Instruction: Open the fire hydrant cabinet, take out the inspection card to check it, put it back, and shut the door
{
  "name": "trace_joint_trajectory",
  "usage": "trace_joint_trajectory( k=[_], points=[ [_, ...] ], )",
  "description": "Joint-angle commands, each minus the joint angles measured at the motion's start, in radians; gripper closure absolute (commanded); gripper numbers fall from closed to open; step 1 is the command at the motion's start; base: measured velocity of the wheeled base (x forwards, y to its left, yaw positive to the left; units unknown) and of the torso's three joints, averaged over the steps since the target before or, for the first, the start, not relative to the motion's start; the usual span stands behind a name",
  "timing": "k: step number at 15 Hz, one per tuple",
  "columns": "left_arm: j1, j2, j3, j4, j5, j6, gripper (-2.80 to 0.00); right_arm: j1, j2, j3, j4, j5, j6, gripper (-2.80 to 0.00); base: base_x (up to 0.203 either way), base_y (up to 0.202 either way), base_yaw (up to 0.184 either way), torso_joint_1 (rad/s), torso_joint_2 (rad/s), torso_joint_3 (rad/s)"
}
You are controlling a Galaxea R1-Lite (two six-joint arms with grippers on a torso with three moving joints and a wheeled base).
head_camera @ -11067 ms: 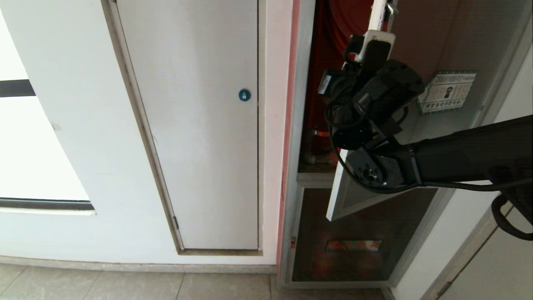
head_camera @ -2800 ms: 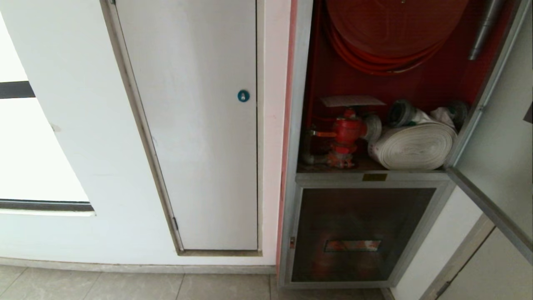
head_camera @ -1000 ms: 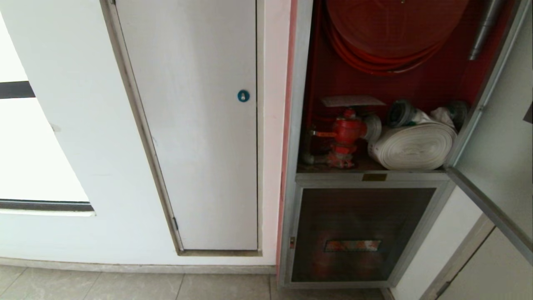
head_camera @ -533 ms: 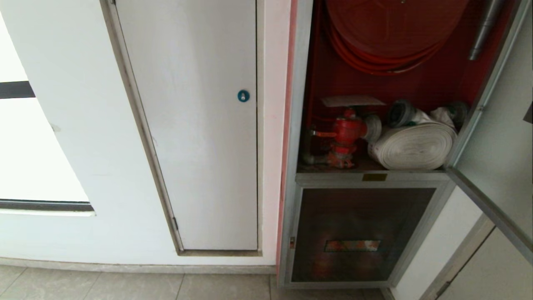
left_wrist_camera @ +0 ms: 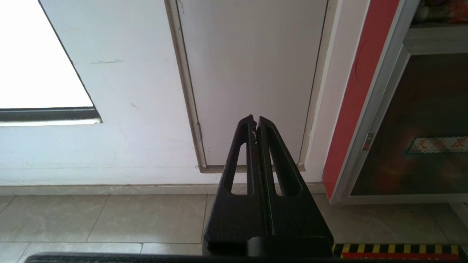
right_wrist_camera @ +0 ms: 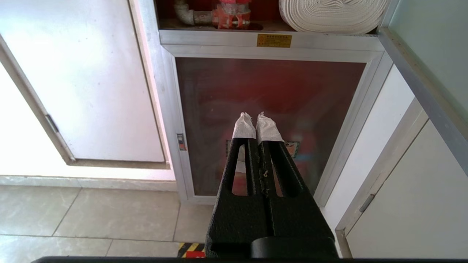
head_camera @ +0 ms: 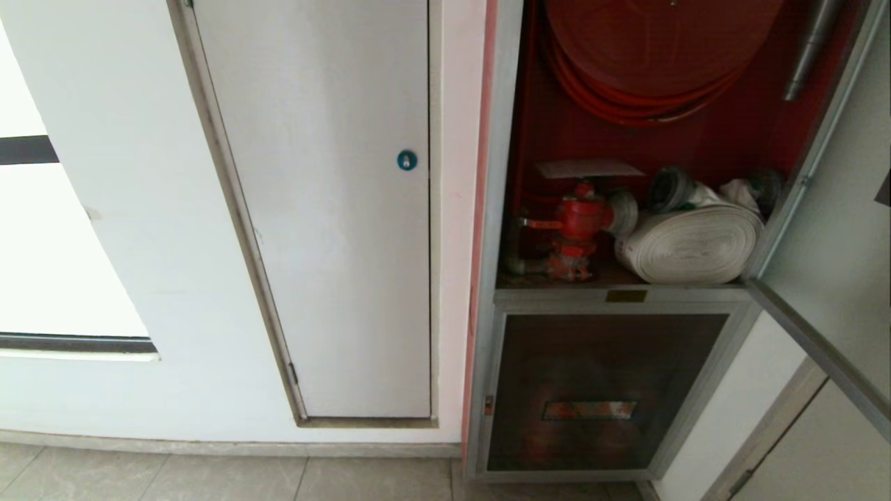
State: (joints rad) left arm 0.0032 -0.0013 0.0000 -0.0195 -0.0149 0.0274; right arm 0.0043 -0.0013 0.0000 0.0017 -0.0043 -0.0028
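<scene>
Aluminium-framed tinted-glass door is hanging open on robot's right, so right gripper is nearer. White grid-printed inspection card is lying flat above red valve. Both grippers incl. left gripper are sitting closed, empty, low, pointing at wall.

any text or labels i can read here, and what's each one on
"FIRE EXTINGUISHER": only partly legible, on the label behind the lower glass panel.
Brass plate on the cabinet rail: print too small to read.
Small tag on the frame: unreadable.
Card above the valve: seen edge-on, nothing readable.
</scene>
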Motion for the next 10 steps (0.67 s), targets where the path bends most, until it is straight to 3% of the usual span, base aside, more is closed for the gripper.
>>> trace_joint_trajectory(
  k=[1, 10],
  points=[
    [0.000, 0.000, 0.007, 0.000, 0.000, 0.000, 0.00, 0.000, -0.002, 0.000, 0.000, 0.000, 0.000, 0.00, 0.000, 0.000, 0.000, 0.000, 0.00, 0.000],
    [0.000, 0.000, 0.008, 0.000, 0.000, 0.000, 0.00, -0.001, -0.002, 0.000, 0.000, 0.000, 0.000, 0.00, 0.000, 0.000, 0.000, 0.000, 0.00, 0.000]
  ],
)
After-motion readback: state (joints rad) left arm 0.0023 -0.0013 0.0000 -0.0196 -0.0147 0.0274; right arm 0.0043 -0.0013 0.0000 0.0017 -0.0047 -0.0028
